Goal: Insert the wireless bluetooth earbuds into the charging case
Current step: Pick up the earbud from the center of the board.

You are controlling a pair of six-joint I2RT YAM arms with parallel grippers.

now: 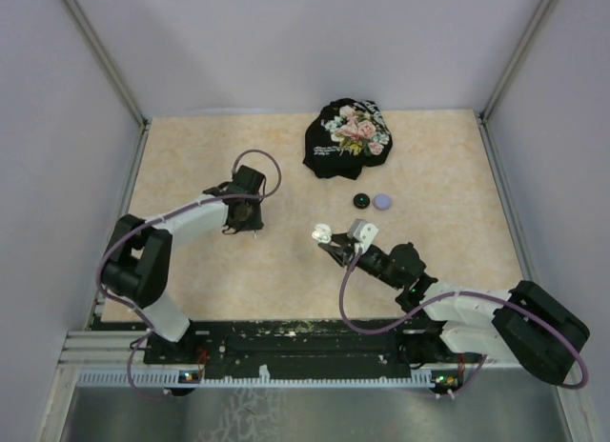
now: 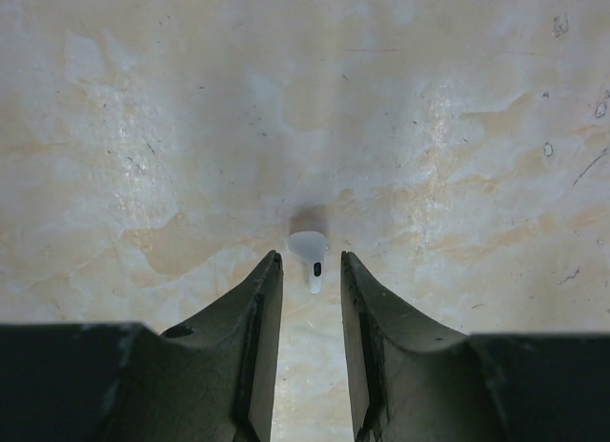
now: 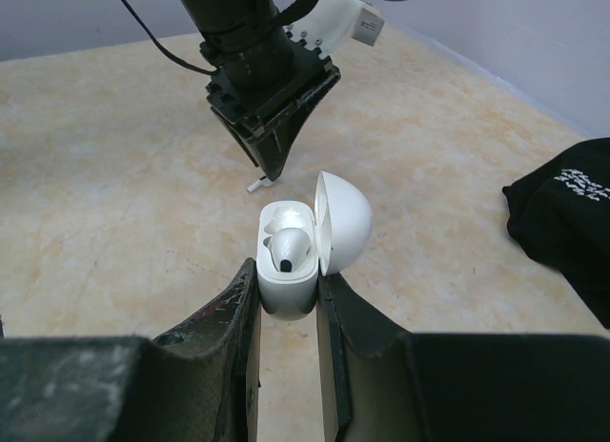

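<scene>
My right gripper (image 3: 287, 278) is shut on a white charging case (image 3: 284, 299) and holds it above the table with its lid (image 3: 345, 221) open. One white earbud (image 3: 291, 247) sits in the case. The case also shows in the top view (image 1: 322, 232), held by that gripper (image 1: 331, 242). My left gripper (image 2: 311, 259) is open and low over the table, pointing down. A second white earbud (image 2: 308, 245) lies on the table right between its fingertips (image 2: 272, 271), untouched. In the right wrist view, that earbud (image 3: 255, 186) lies under the left gripper (image 3: 272, 170).
A black floral cloth (image 1: 345, 137) lies at the back of the table. A black puck (image 1: 361, 200) and a lavender puck (image 1: 382, 201) sit just in front of it. The cloth's edge shows at the right of the right wrist view (image 3: 567, 223).
</scene>
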